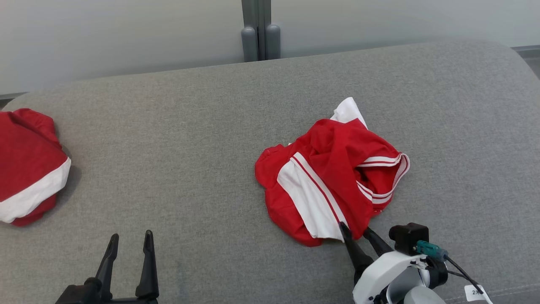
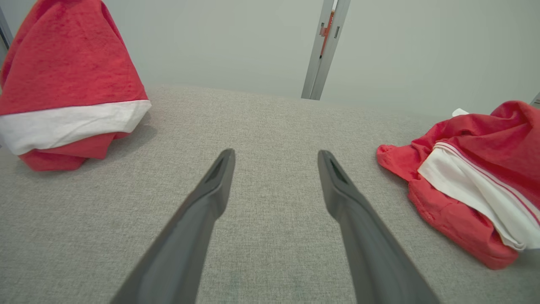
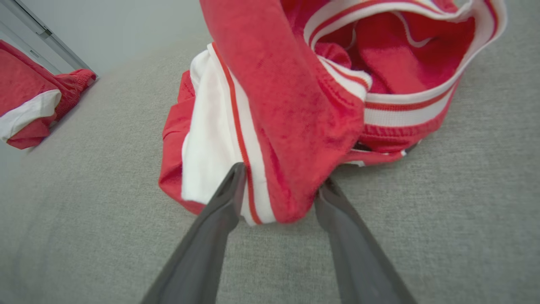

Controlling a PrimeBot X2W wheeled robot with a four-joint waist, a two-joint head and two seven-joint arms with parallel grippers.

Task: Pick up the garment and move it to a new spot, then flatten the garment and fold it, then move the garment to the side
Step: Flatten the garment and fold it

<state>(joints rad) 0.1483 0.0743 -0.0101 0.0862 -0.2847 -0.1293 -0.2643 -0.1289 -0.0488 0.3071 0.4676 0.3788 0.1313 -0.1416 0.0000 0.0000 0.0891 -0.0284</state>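
Red-and-white garment [image 1: 333, 169], right of centre, judged soft and light, is being straddled at its near fold by the right gripper [image 1: 354, 226], jaws parted; left gripper [image 1: 130, 234] is being held open.

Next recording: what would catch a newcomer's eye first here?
The crumpled red-and-white garment lies right of centre on the grey cushion, with the right gripper straddling its near edge. Then a second red-and-white bundle at the cushion's far left, and the left gripper open over bare fabric.

Two crumpled red-and-white cloth garments: the central garment [image 1: 333, 169], the left-edge garment [image 1: 25, 164]. Two dark two-fingered grippers: left gripper [image 1: 130, 234], right gripper [image 1: 355, 228]. One grey fabric cushion [image 1: 190, 139].
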